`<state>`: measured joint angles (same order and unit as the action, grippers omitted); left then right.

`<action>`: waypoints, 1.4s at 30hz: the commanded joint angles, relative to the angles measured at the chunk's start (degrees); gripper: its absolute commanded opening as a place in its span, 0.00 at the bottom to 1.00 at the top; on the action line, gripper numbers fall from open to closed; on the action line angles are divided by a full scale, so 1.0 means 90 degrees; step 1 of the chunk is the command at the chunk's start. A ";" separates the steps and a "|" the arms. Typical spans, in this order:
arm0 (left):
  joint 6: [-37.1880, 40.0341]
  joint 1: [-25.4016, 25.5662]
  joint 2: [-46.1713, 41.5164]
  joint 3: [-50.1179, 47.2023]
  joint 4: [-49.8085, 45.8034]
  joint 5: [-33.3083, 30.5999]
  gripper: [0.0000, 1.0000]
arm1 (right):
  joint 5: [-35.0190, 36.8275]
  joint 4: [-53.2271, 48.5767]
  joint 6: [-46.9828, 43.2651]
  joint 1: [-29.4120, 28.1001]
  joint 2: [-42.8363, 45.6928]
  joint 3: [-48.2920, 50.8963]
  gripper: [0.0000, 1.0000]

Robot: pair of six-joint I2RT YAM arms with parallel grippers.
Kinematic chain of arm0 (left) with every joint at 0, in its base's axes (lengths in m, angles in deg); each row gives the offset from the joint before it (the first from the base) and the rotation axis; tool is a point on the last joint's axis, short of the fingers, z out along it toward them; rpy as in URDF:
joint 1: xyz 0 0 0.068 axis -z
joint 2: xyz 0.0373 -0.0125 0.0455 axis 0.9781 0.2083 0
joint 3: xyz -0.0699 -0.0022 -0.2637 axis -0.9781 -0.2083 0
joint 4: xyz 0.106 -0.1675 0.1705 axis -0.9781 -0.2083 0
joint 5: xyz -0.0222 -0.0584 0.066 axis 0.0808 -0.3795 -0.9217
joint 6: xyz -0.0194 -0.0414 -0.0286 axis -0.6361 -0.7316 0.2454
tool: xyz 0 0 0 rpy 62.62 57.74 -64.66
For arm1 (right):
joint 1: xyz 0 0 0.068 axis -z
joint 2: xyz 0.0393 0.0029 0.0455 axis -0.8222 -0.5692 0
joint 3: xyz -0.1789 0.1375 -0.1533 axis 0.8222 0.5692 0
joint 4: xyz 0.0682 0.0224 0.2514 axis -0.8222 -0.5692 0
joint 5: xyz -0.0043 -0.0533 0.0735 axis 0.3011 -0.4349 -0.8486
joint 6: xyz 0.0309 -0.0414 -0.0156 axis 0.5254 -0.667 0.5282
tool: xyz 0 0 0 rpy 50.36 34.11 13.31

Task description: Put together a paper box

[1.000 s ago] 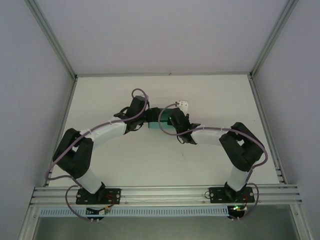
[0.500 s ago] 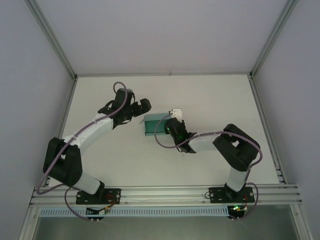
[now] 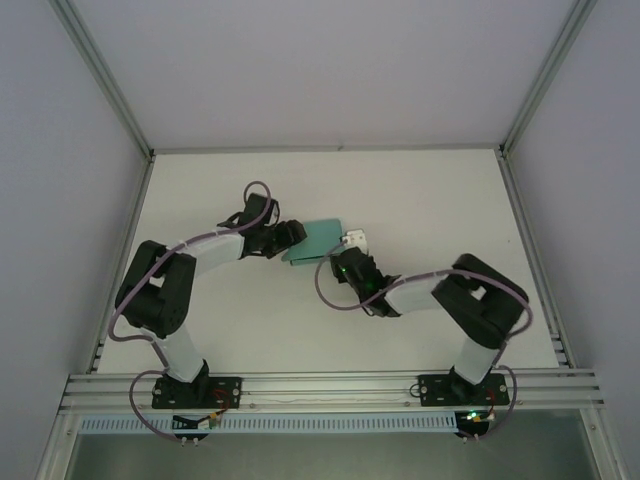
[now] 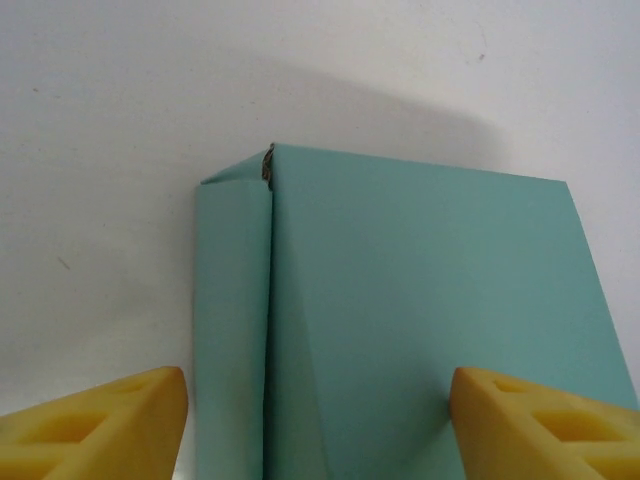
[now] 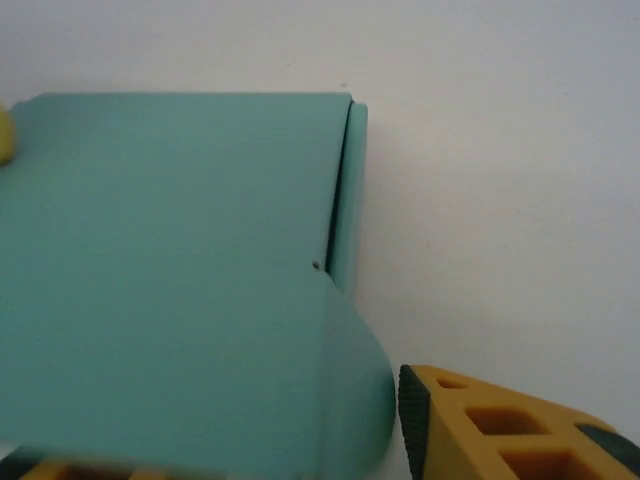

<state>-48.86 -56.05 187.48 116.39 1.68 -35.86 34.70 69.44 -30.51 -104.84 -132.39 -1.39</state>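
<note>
box lies flat, both claws loosened around it

the box [image 3: 315, 240] rests on the table [image 3: 420, 190] with its broad teal face up. half a second ago it stood as a darker, upright trough; now it looks flatter and paler, and it has shifted slightly toward the far side.

the left gripper [image 3: 290, 235] was then higher up, just to the left of the box. it has since come down to the box's left end. in the left wrist view its yellow fingers [image 4: 100, 425] stand wide apart: one lies just beside the box's folded left edge [image 4: 232, 330], and the other is over the broad face. the claw is open and is not clamped on the box.

the right gripper [image 3: 338, 256] stays at the box's near right corner, as before. in the right wrist view its one plain finger [image 5: 500, 425] sits just beside the box's rounded edge [image 5: 355, 400], so this claw is open too. i cannot tell whether it touches the box.
</note>
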 commanded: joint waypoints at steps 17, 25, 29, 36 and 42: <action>0.0526 -0.0556 0.1124 -0.0716 0.1719 0.2097 0.33 | -0.4879 -0.4202 0.0760 0.2467 0.0608 -0.2279 1.00; 0.0249 -0.0838 0.1353 -0.1158 0.2761 0.3048 0.30 | -0.6486 -0.4775 0.1171 0.3127 -0.0740 -0.3268 1.00; -0.0187 -0.0997 0.1561 -0.1353 0.3571 0.3435 0.28 | -0.7032 -0.4846 0.1261 0.3143 -0.1259 -0.3555 1.00; -0.0167 -0.1036 0.1684 -0.1364 0.3630 0.3515 0.27 | -0.8157 -0.4008 0.1788 0.3141 -0.2007 -0.3793 0.91; -0.0619 -0.1022 0.1786 -0.1416 0.4588 0.3914 0.31 | -0.8889 -0.3090 0.2264 0.3131 -0.2036 -0.3794 0.68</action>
<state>-51.42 -65.07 200.75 105.98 41.35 -2.31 -38.65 35.69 -13.31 -76.43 -150.99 -34.48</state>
